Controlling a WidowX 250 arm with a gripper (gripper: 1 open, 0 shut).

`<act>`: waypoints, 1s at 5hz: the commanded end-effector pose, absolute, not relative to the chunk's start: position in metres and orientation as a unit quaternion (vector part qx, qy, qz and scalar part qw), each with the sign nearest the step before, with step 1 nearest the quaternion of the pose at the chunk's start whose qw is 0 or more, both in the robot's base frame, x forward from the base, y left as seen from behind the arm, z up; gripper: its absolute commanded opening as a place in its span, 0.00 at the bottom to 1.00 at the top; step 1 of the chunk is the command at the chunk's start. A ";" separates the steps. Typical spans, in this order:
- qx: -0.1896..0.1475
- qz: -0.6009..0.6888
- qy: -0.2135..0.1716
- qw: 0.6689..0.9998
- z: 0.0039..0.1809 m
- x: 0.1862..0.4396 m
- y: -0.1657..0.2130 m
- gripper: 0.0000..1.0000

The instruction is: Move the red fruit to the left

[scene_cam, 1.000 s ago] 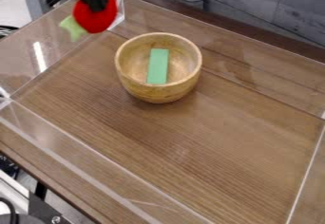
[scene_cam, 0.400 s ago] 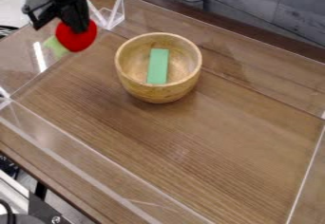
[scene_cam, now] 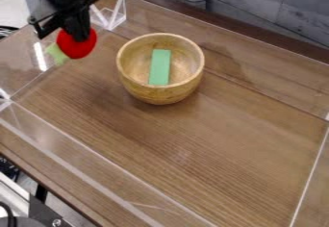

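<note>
The red fruit (scene_cam: 79, 44) is a small round bright-red toy with a light-green leafy end pointing left. It hangs just above the wooden table near the far left corner. My gripper (scene_cam: 73, 31) reaches down from above and is shut on the red fruit, its black fingers covering the fruit's top. The fruit sits well left of the wooden bowl (scene_cam: 161, 67).
The wooden bowl holds a flat green block (scene_cam: 160, 66). Clear acrylic walls (scene_cam: 38, 63) fence the table on the left, front and right. A clear wedge stand (scene_cam: 111, 17) sits behind the fruit. Bare wood (scene_cam: 193, 154) spreads in front of the bowl.
My gripper has carried the red fruit left and down, from beside the clear stand toward the table's left edge.
</note>
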State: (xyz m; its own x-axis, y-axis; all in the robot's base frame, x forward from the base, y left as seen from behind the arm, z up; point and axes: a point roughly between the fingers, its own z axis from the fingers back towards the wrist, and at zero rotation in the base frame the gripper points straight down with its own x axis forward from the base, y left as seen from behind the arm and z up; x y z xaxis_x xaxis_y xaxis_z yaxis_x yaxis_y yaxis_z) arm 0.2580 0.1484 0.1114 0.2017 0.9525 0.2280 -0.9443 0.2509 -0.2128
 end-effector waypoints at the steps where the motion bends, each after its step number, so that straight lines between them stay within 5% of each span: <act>1: -0.001 0.606 -0.174 0.776 0.109 0.265 0.155 0.00; 5: 0.037 0.620 -0.174 0.764 0.084 0.286 0.186 0.00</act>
State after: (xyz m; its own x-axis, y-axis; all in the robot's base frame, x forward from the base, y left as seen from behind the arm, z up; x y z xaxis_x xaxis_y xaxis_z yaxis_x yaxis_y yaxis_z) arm 0.2781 0.1789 0.0681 0.1892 0.9419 0.2776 -0.9658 0.2296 -0.1208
